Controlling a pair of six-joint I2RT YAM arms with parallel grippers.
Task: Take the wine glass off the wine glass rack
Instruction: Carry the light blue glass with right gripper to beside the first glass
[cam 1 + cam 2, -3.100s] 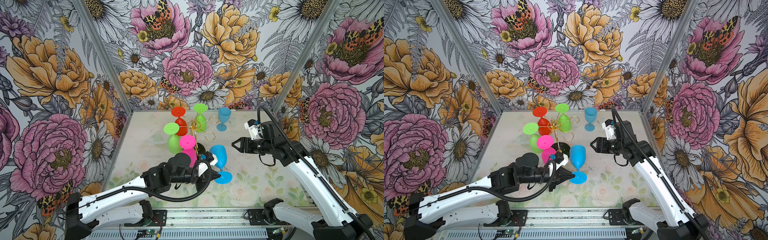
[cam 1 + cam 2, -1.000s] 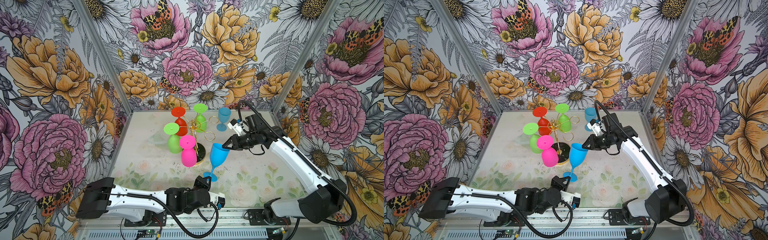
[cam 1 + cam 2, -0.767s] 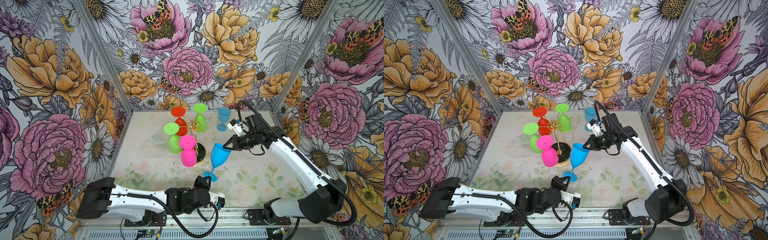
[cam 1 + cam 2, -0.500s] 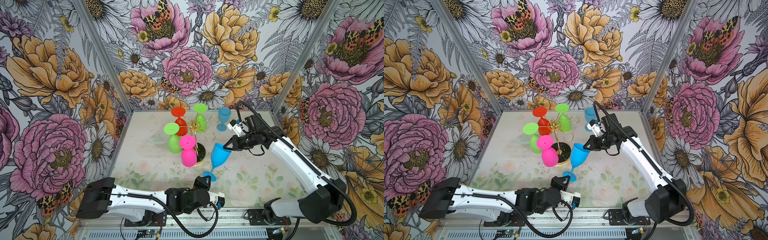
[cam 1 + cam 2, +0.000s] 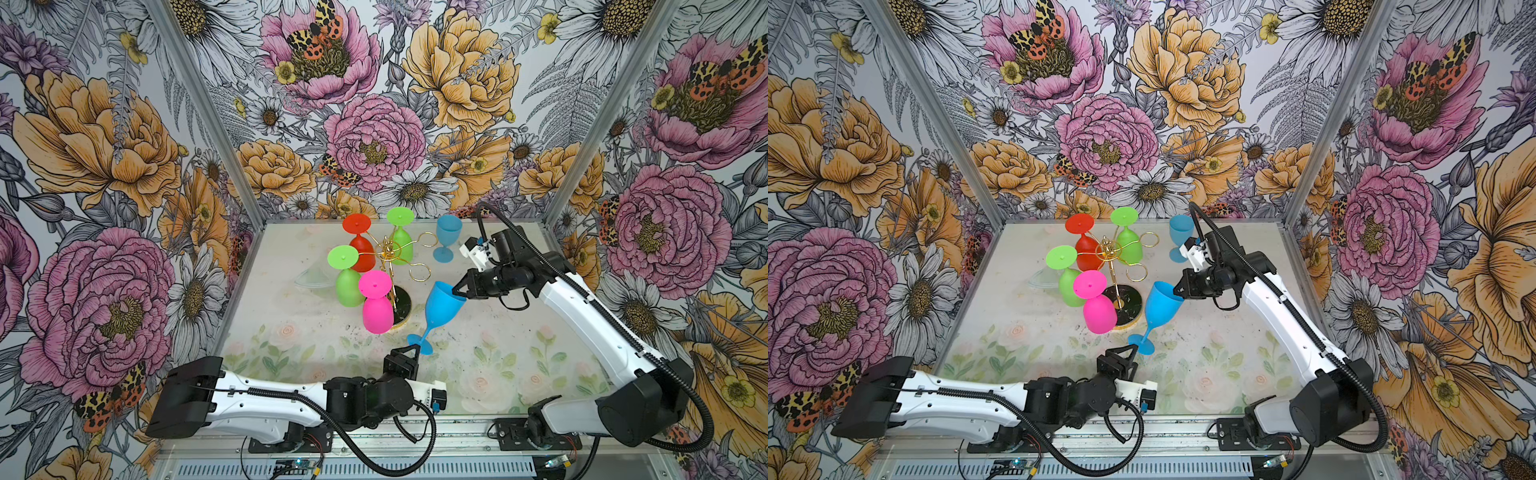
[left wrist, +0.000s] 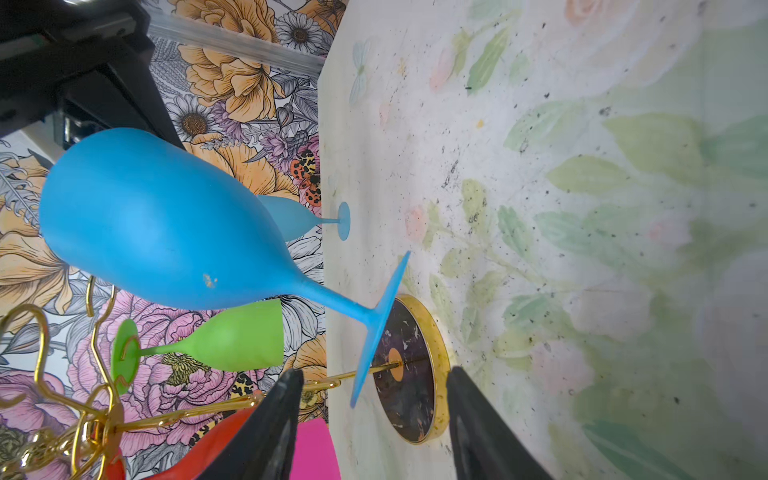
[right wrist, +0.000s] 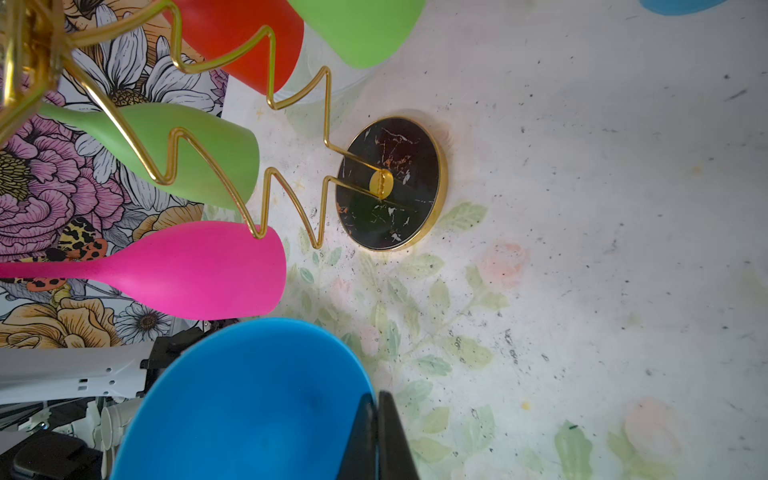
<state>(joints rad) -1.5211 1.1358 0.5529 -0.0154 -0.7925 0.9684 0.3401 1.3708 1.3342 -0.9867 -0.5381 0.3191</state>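
Centre frame: right end effector [image 5: 458, 288] clamped on rim of tilted blue wine glass [image 5: 440, 303]; left end effector [image 5: 411, 352] jaws apart below its foot. Risk: thin rim pinch may slip, dropping glass onto worktop [image 5: 498, 332].

Pale blue glass [image 5: 448, 235] stands upright at back of tabletop [image 5: 519, 332], apart from the rest. Clear glass piece [image 5: 313, 276] lies low on the tabletop nr its L side in both top views; shape unclear. Red glass [image 5: 361, 257], rear green glass [image 5: 402, 249], front green glass [image 5: 348, 286], pink glass [image 5: 377, 313]: all bowl-down, feet up, clustered mid-tabletop. Tabletop has faded rose/leaf print w/ dark specks. Walls [image 5: 374, 141] floral w/ moths; metal corner posts [image 5: 208, 112].
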